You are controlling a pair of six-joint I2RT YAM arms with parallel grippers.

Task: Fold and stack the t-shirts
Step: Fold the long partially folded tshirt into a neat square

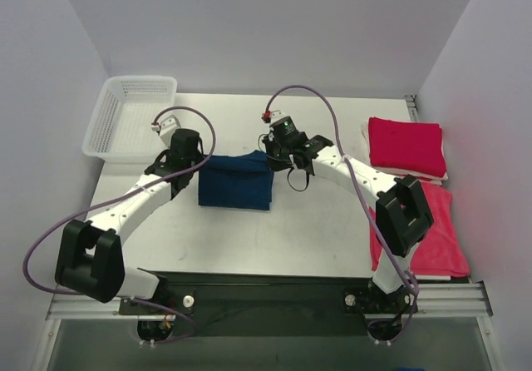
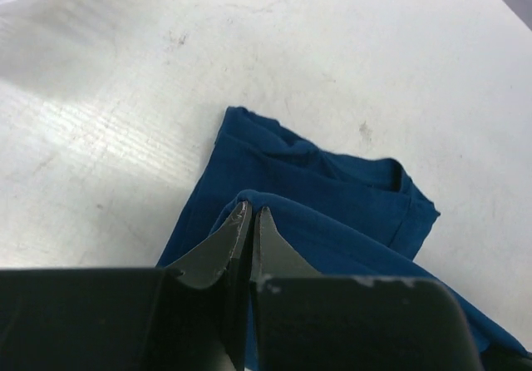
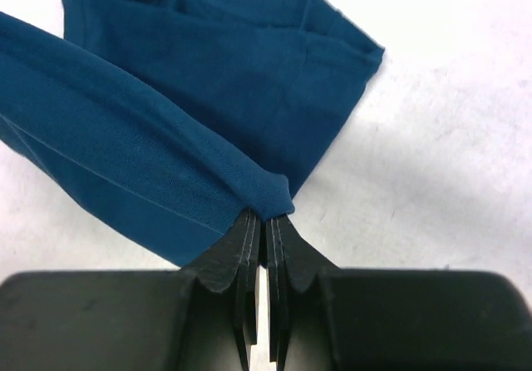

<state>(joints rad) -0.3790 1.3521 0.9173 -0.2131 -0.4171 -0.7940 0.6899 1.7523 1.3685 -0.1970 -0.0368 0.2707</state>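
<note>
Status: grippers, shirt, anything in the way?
Left gripper, right gripper: jaws shut on far corners of navy t-shirt. Folded red t-shirt far right, second red t-shirt spread nearer. Nothing blocking.

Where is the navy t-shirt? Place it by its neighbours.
In the top view, the navy t-shirt lies mid-table, held by the left gripper at its left edge and the right gripper at its far right corner; red t-shirts lie to its right.

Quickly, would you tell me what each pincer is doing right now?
Left pincer: shut on the navy shirt.
Right pincer: shut on the navy shirt.
</note>
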